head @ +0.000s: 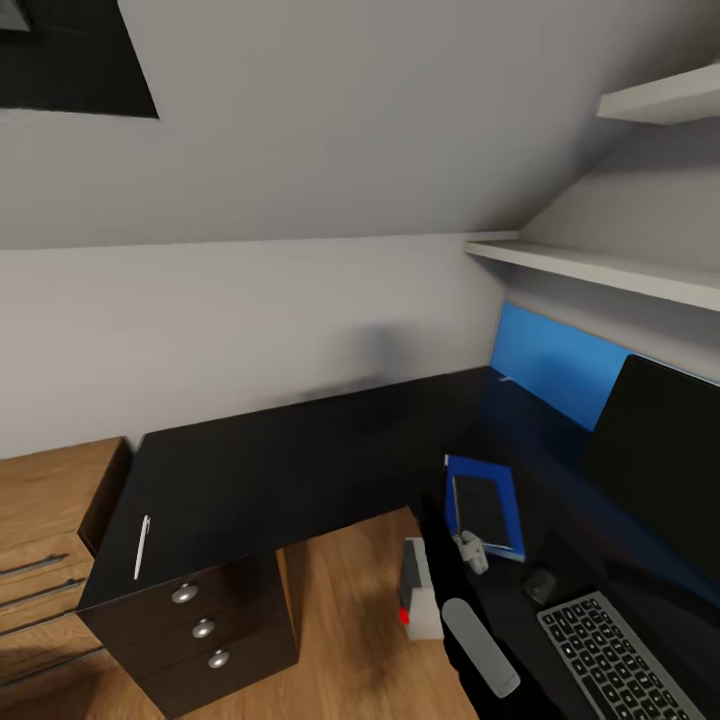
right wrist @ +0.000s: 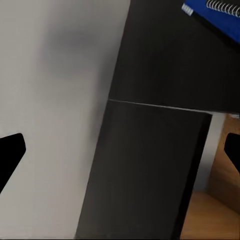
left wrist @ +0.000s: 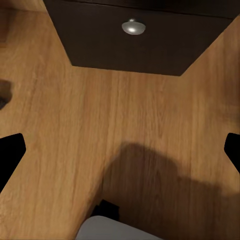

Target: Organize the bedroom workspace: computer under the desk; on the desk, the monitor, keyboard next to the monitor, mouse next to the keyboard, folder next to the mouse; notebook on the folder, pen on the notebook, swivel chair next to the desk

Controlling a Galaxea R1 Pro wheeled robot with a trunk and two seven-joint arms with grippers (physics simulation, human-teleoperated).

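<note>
On the black desk (head: 300, 460) the blue folder (head: 503, 480) lies with the dark notebook (head: 480, 503) on top; both show again as folder (right wrist: 210, 17) and notebook (right wrist: 225, 6). The white pen (head: 141, 547) lies at the desk's left end above the drawers. The mouse (head: 539, 585) sits between the folder and the keyboard (head: 615, 660), with the monitor (head: 660, 460) behind. The grey computer (head: 420, 590) stands under the desk. My right gripper (right wrist: 120, 150) is open over the desk (right wrist: 165, 60). My left gripper (left wrist: 120, 150) is open above the floor. The swivel chair is out of view.
The drawer unit (head: 200, 630) with round knobs (left wrist: 133, 27) stands under the desk's left end. A wooden dresser (head: 50, 540) is left of it. A blue wall panel (head: 555, 370) and white shelves (head: 610, 270) hang over the right wing. Wood floor (head: 340, 620) lies in the desk's inner corner.
</note>
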